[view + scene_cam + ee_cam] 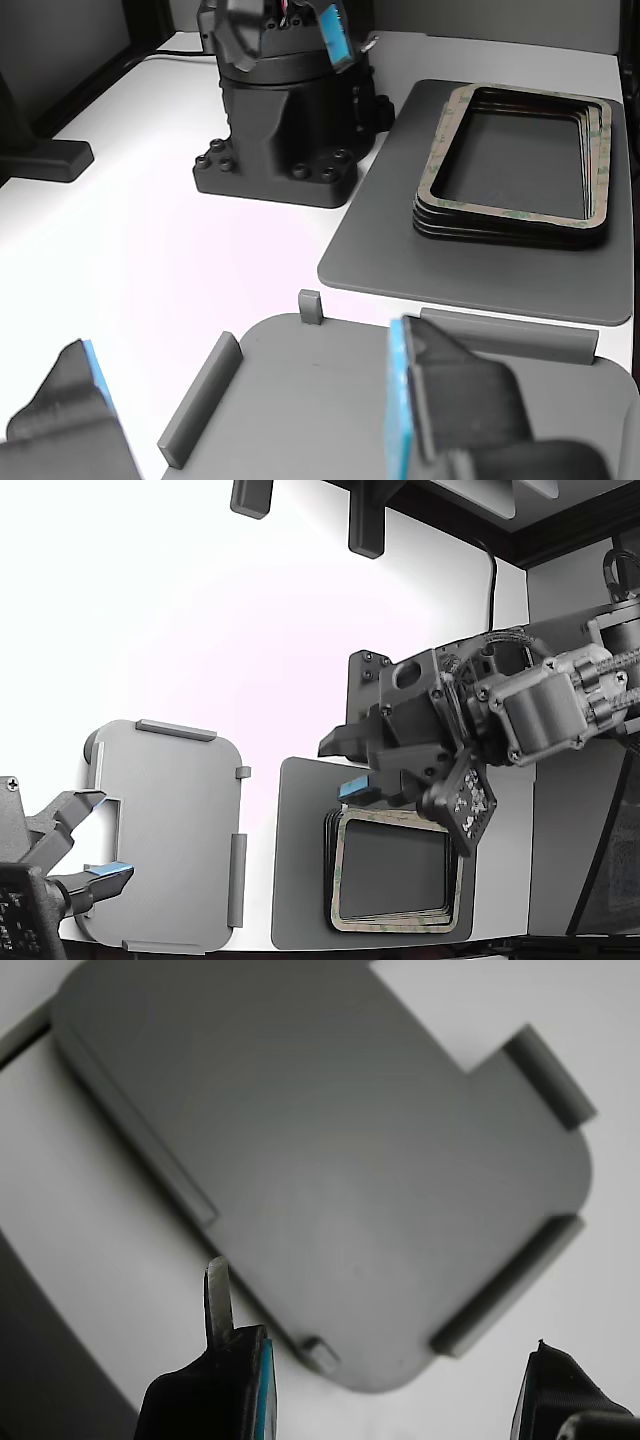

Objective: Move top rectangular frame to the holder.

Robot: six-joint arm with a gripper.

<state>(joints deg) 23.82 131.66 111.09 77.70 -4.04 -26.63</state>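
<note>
End effector [385, 1360] hovers low over the holder [330, 1160], jaws spread wide and gripping nothing.

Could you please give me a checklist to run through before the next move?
1. Tool open and empty: ok, its fingers stand wide apart with nothing between them.
2. Holder free to take a part: ok, its surface is bare.
3. Top rectangular frame in place: ok, it lies on the stack on the dark mat.
4. Tool lined up with the frame: not ok, it hangs over the holder.
5. Clear path to the stack: not ok, the second arm sits above the stack's far edge.
6. Top frame free of the one beneath: cannot tell.
</note>
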